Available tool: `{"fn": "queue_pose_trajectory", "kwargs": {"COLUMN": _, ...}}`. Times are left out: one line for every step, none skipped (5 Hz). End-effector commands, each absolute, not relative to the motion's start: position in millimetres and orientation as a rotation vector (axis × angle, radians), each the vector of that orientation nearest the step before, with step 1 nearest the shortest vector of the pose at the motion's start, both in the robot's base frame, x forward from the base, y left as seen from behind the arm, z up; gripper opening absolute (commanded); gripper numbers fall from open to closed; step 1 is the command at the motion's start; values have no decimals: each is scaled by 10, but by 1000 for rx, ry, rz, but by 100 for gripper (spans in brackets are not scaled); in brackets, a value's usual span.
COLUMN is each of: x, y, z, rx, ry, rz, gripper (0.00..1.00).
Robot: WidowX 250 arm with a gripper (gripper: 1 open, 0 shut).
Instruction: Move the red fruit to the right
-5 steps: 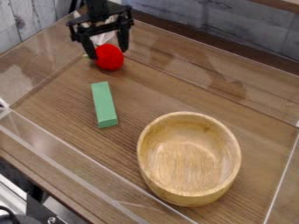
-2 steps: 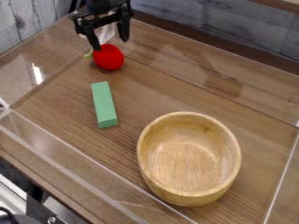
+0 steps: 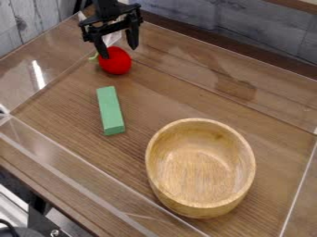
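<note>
The red fruit (image 3: 115, 61) is a small round bright red ball resting on the wooden table near the far left corner. My gripper (image 3: 113, 43) hangs straight down just above and behind it, jaws open, with one dark fingertip on each side of the fruit's upper part. Nothing is held. The fruit's top is partly hidden by the fingers.
A green rectangular block (image 3: 111, 110) lies in front of the fruit. A large wooden bowl (image 3: 201, 167) sits at the front right. Clear plastic walls (image 3: 74, 162) border the table, with a wood-plank wall behind.
The gripper has shifted slightly back and right over the fruit while staying open. The fruit, block and bowl have not moved.
</note>
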State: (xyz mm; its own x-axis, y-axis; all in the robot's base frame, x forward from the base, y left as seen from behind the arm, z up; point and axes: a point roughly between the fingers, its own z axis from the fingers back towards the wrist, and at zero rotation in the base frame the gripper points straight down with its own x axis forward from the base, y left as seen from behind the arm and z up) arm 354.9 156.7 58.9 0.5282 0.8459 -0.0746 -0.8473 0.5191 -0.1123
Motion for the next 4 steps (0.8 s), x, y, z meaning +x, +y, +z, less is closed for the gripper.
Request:
{"fn": "queue_pose_trajectory", "kwargs": {"x": 3640, "y": 1586, "z": 705, "rx": -134, "ry": -57, "rz": 969, "gripper": 100}}
{"fn": "queue_pose_trajectory", "kwargs": {"x": 3644, "y": 1542, "z": 621, "rx": -132, "ry": -55, "rz": 927, "gripper": 100}}
{"fn": "queue_pose_trajectory", "kwargs": {"x": 3603, "y": 1539, "z": 589, "rx": -134, "ry": -54, "rz": 873, "gripper": 100}}
{"fn": "queue_pose_trajectory", "kwargs": {"x": 3569, "y": 1557, "z": 577, "rx": -143, "ry": -53, "rz": 826, "gripper": 100}}
